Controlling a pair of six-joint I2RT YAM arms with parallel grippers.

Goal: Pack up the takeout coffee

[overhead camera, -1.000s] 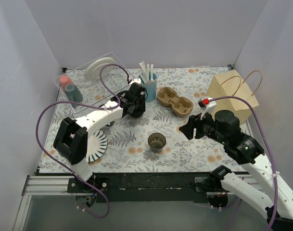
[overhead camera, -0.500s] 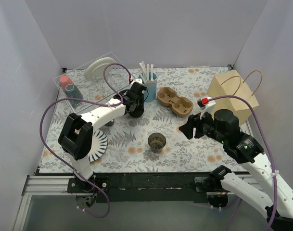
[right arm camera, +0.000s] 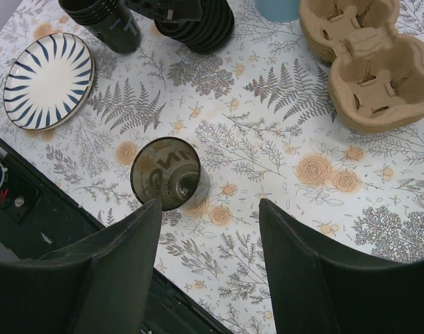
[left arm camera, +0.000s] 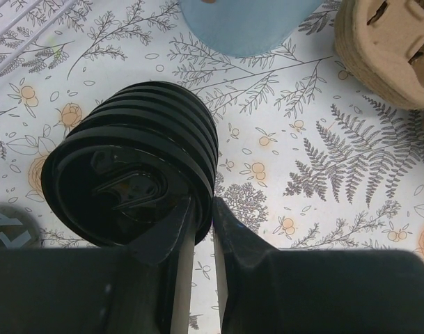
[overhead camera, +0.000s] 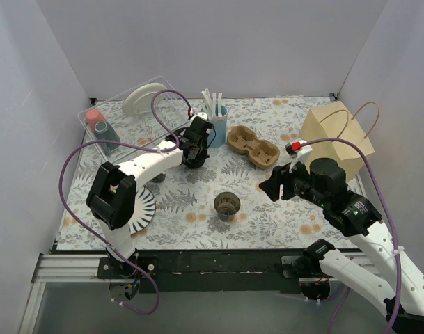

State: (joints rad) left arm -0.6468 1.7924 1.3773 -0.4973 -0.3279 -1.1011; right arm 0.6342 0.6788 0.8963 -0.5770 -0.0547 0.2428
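At the far left a clear container (overhead camera: pixel 111 122) is seen, with a white plate (overhead camera: pixel 143 97) leaning at its back. Nearer the arms a striped plate (overhead camera: pixel 145 209) lies flat on the patterned table (overhead camera: pixel 267 111).

Right of these, the left gripper (left arm camera: pixel 202 209) is closed down narrow on the stack of black lids — one finger (left arm camera: pixel 171 233) is laid over the edge of the black sip lid and the other is pressed to the ribbed wall outside, so the rim is pinched between them. The stack is found just beside the light blue cup (overhead camera: pixel 216 129) holding white sticks, on its near-left side. Whether its base rests on the table cannot be told.

Further right a cardboard cup carrier (overhead camera: pixel 253 146) lies, and nearer the arms a dark open cup (right arm camera: pixel 166 174) stands alone. The right gripper (right arm camera: pixel 210 209) is held above the table with its jaws spread wide, gripping nothing — the open cup shows below, toward one finger. At the far right the brown paper bag (overhead camera: pixel 337 136) stands upright.
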